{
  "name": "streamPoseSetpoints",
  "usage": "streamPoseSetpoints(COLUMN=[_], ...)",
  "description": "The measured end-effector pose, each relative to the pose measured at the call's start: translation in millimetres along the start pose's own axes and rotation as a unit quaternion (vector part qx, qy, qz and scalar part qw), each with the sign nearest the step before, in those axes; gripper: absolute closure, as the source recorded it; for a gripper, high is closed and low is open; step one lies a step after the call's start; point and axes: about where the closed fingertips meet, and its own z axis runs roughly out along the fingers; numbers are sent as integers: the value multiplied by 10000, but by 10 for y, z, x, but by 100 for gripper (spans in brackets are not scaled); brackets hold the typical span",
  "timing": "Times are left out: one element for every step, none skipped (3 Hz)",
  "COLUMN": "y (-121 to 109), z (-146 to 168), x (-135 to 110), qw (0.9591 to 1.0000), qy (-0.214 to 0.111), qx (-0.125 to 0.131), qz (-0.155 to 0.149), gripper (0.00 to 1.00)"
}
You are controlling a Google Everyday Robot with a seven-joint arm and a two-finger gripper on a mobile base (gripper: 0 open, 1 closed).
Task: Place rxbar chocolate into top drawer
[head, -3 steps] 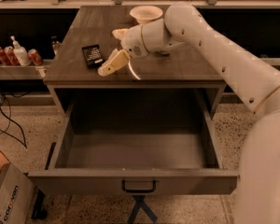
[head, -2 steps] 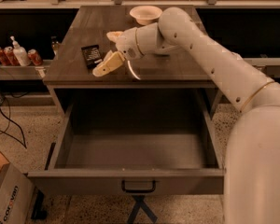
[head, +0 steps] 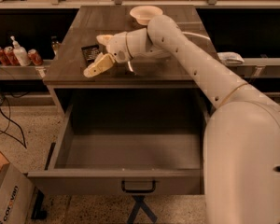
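The rxbar chocolate (head: 89, 53), a small flat black wrapper, lies on the left part of the wooden tabletop (head: 177, 71). My gripper (head: 99, 53) is open just to the right of the bar. One finger (head: 96, 67) reaches past the bar's near edge and the other (head: 104, 38) sits by its far edge. I cannot tell whether either finger touches it. The top drawer (head: 74, 183) is pulled wide open below the tabletop. Its grey inside holds nothing, and its dark pull handle (head: 138, 186) is at the centre of the front.
A white bowl (head: 145, 14) stands at the back of the tabletop. On a low shelf to the left stand red cans (head: 3, 55) and a pump bottle (head: 20, 53). A cardboard box (head: 7, 200) and cables (head: 4, 120) lie on the floor at left.
My gripper has moved left across the tabletop and closer to the bar, with its fingers now on either side of the bar's right end. The bar and the drawer have not moved.
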Motion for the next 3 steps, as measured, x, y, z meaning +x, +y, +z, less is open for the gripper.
streamPoseSetpoints(y=[-46, -96, -120], z=[152, 189, 156], x=[42, 112, 137], qw=[9999, 9997, 9995], qy=[-121, -179, -201], qx=[-98, -65, 58], qz=[67, 180, 235], gripper=[0, 0, 18])
